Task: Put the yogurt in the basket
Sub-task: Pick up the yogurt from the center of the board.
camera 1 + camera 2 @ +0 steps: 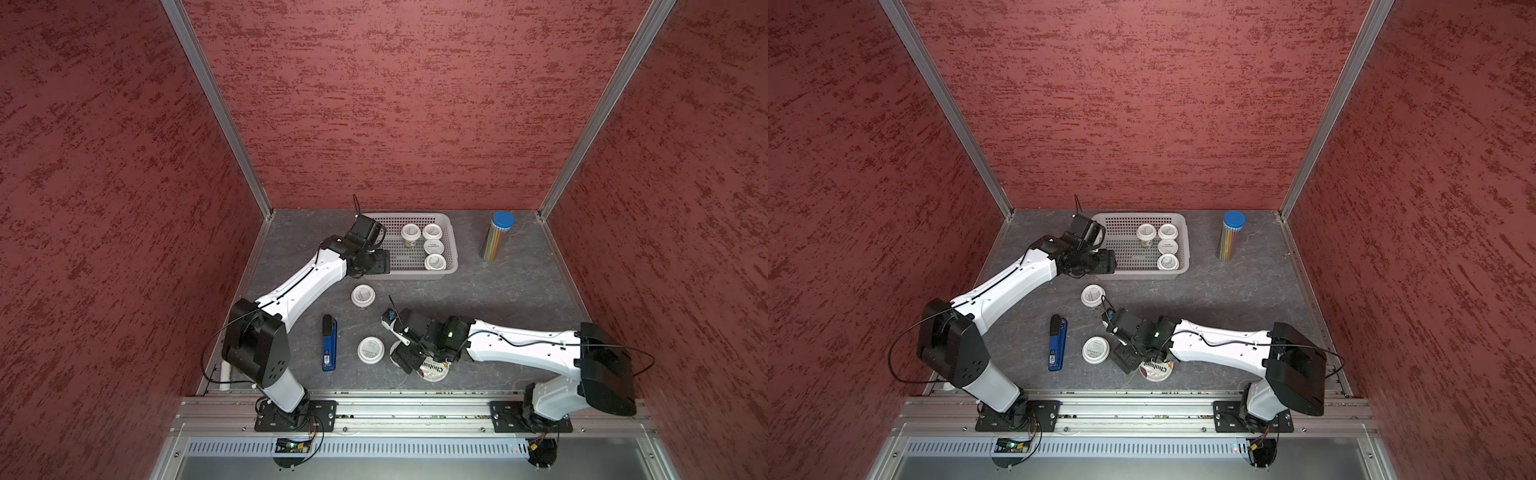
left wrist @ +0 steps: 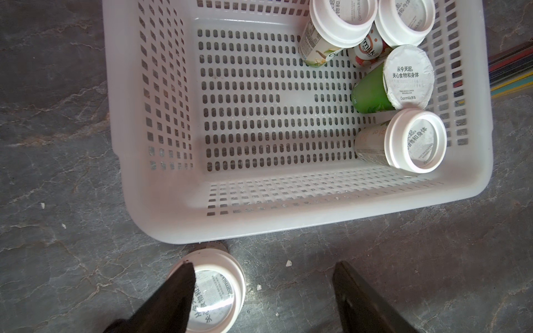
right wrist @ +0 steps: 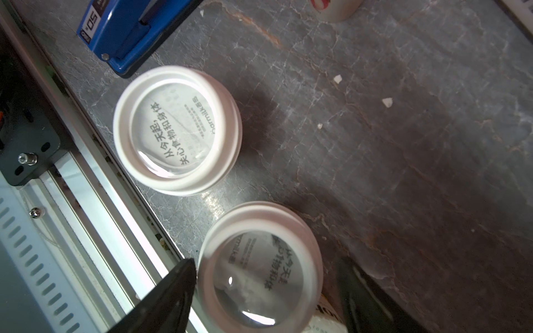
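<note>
The pale basket [image 1: 415,273] stands at the back with several yogurt cups [image 1: 433,247] along its right side, also seen in the left wrist view [image 2: 409,77]. My left gripper [image 2: 264,264] hangs open by the basket's [image 2: 288,225] near left corner, holding nothing. A loose cup [image 2: 215,291] stands below one finger. My right gripper [image 3: 266,262] is open, jaws either side of a white-lidded cup [image 3: 259,271], with a gap on one side. Beside it stand another cup [image 3: 177,129] and the Chobani cup [image 1: 435,370].
A blue stapler [image 1: 329,343] lies left of the front cups. A tall blue-capped tube of pencils [image 1: 496,235] stands right of the basket. Red walls close in three sides, and a metal rail [image 1: 415,409] runs along the front.
</note>
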Robot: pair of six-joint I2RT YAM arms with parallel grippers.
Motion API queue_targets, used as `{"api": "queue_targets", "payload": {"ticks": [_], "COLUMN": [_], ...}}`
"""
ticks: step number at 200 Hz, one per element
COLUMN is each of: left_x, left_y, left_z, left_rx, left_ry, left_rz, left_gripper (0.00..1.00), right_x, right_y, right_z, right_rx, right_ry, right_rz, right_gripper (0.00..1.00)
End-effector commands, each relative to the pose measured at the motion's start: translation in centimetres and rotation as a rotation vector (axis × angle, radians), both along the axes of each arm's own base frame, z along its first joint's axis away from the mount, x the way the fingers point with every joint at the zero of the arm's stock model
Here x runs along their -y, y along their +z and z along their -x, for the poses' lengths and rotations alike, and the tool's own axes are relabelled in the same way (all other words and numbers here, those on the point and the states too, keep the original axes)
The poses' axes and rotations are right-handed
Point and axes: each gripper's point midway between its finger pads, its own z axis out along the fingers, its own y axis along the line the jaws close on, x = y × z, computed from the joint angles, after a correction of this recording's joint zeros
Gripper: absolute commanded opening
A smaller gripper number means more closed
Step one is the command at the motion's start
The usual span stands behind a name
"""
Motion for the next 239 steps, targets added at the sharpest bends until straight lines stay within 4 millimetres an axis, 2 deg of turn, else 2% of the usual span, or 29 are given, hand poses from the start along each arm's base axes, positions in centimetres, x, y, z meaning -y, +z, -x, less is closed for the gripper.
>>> {"api": "queue_targets", "payload": {"ticks": [1, 126, 208, 239], "left_x": [0.1, 0.1, 0.0, 0.0], "left_y": [0.4, -0.1, -0.2, -0.2], "left_z": [-0.1, -0.2, -0.3, -0.3], "left_rx": [0.008, -0.004, -0.011, -0.012], "left_ry": [0.000, 0.002, 0.006, 0.007], "left_rz": [0.009, 0.002, 0.012, 0.012], "left_gripper": [0.79, 0.79, 0.79, 0.79], "right_x": [0.4, 0.3, 0.6, 0.6], "right_y": [-0.6, -1.4, -1.8, -1.7], "right_z": [-0.2, 0.0, 0.1, 0.1], "right_rx": [0.018, 0.004, 0.001, 0.002], "right_ry": [-0.017, -0.014, -0.014, -0.014], "right_rz": [0.020, 0.022, 0.034, 0.026], "right_gripper": [0.81, 0.76, 0.79, 0.77]}}
